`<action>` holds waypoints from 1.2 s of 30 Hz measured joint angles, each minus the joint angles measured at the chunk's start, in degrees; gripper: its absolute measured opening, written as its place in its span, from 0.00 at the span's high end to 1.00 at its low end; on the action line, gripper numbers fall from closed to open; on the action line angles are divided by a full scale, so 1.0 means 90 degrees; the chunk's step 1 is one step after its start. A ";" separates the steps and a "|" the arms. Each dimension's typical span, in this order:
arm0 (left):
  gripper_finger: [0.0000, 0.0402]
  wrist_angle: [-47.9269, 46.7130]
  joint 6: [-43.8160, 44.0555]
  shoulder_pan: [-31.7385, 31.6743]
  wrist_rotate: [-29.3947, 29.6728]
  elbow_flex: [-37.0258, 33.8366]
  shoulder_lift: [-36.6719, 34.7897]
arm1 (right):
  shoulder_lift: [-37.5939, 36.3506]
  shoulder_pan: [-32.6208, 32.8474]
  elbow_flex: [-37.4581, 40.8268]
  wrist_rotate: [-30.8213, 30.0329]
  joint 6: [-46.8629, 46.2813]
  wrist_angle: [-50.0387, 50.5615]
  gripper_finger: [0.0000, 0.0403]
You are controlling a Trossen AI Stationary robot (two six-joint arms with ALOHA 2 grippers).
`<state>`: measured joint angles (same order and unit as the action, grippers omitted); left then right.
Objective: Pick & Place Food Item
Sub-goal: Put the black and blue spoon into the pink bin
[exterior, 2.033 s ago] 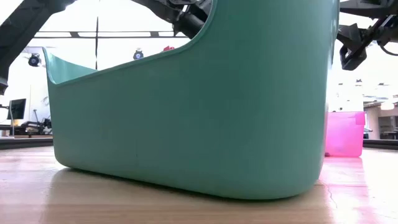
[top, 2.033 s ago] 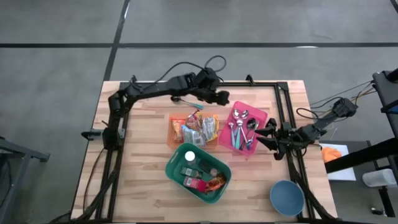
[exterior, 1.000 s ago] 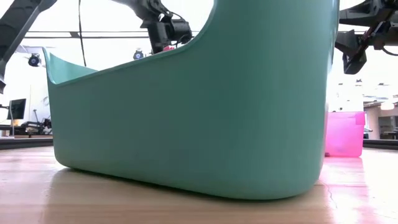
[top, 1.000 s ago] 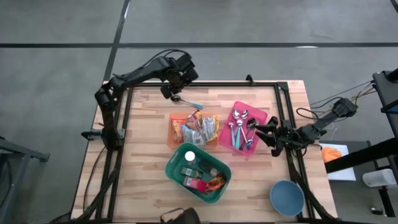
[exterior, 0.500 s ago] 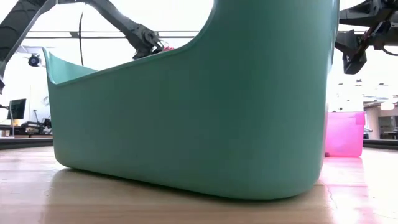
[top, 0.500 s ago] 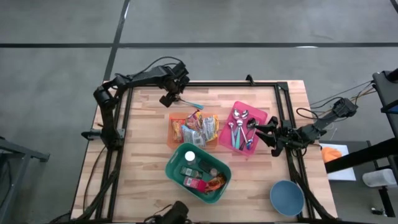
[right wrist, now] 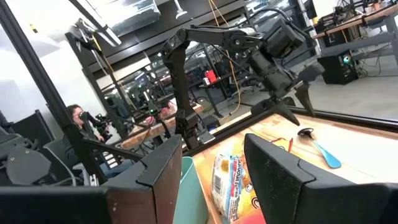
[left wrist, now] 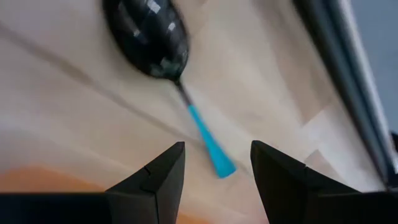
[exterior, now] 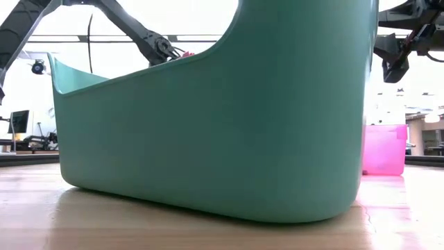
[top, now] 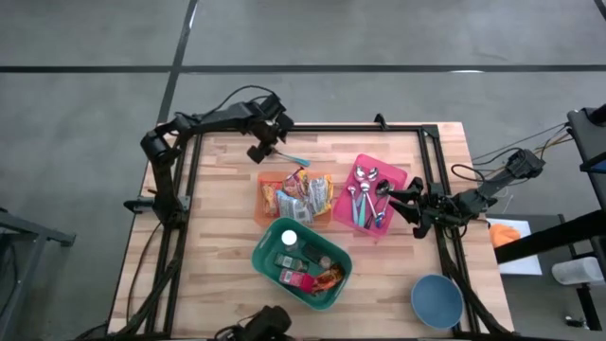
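Left gripper stood over the far left part of the wooden table, pointed steeply down, fingers apart with nothing between them. Directly below it lay a spoon with a dark bowl and a blue handle, flat on the bare wood, outside every container. Left wrist view: spoon lay ahead of the two finger tips, handle end reaching toward the gap, not touched.

Next along, near the table's middle, an orange bin held a heap of wrapped snack packets, the food items, packed edge to edge; the spoon's handle tip lay just beside this bin's far rim.

In front of the orange bin, a teal bin held a white-capped bottle, a dark flat item and a red-and-orange packet; what the smaller pieces were could not be told. In the low view the teal bin filled nearly the whole picture.

Right of the orange bin, touching or nearly so, a pink bin sat tilted to the table's edges and held several metal spoons lying side by side.

Right gripper rested at the table's right edge, just beside the pink bin, fingers apart and holding nothing.

At the near right corner stood a blue bowl; no contents could be made out.

Right wrist view showed a person seated beyond the table.
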<state>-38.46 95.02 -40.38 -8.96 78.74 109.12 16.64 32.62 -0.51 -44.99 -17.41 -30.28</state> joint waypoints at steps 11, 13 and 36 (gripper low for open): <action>0.54 0.0063 -0.0170 0.0004 -0.0178 -0.0003 -0.0015 | 0.0000 0.0000 0.0000 0.0000 0.0000 0.0000 0.58; 0.54 0.0066 -0.0361 0.0000 -0.0582 -0.0005 -0.0044 | 0.0000 -0.0002 0.0000 0.0000 0.0000 -0.0002 0.58; 0.54 -0.0014 0.1545 0.0221 0.0147 -0.0044 -0.0061 | 0.0000 -0.0001 0.0000 0.0000 0.0000 -0.0001 0.58</action>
<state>-38.59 108.93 -38.39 -7.64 78.35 108.57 16.64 32.61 -0.51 -44.99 -17.41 -30.29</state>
